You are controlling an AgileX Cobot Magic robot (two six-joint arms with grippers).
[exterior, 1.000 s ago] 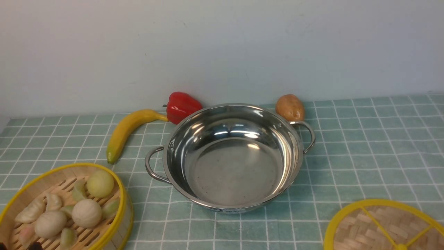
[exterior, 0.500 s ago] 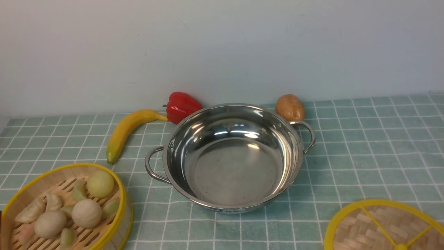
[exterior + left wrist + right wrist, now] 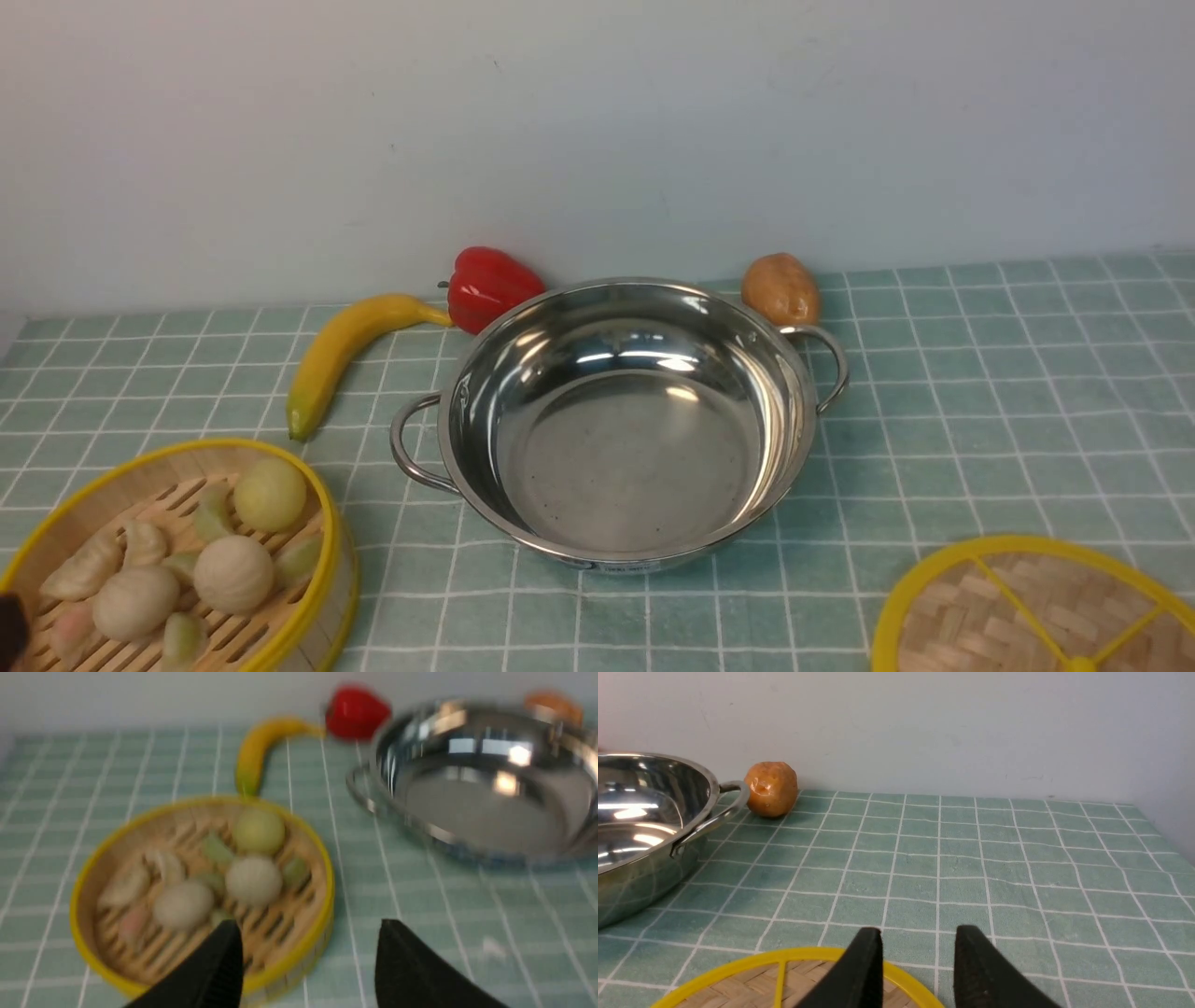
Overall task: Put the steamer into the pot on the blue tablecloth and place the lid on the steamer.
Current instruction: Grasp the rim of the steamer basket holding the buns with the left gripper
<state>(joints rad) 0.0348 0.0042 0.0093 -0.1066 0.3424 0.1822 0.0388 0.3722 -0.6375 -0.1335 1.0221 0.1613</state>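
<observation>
1. On the pale teal-blue tablecloth with its white grid (image 3: 980, 392), the wide, shiny stainless-steel pot with two loop handles (image 3: 625, 467) stands in the middle, empty.
2. The round bamboo steamer basket with a yellow rim (image 3: 121, 481) rests on the cloth at the near left, apart from the pot's left handle, with pale toy buns and dumplings on its slatted floor. The flat woven-bamboo lid with yellow rim and spokes (image 3: 1027, 607) lies on the cloth at the near right, also clear of the pot.
3. The left gripper (image 3: 308, 926) is spread wide and holds nothing. In its blurred wrist view one black finger sits over the basket's inside and the other outside the wall, so the near-right part of the rim lies between them. I cannot tell whether either finger touches it.
4. The right gripper (image 3: 919, 929) is parted by a narrower gap and is likewise empty, held well above the cloth, short of the lid's far edge.
5. Nothing is placed yet, so I judge the first step is in hand: the left arm is lining up to grasp the steamer by its wall.
6. The next move calls for lowering over the rim, closing firmly on the wall, then lifting the basket level so the food stays put, and carrying it rightward over the pot. The fit looks close, so it should be centred before descent.
7. A yellow banana (image 3: 341, 359), a red bell pepper (image 3: 490, 285) and a brown potato (image 3: 782, 287) lie behind the pot, away from that path.
</observation>
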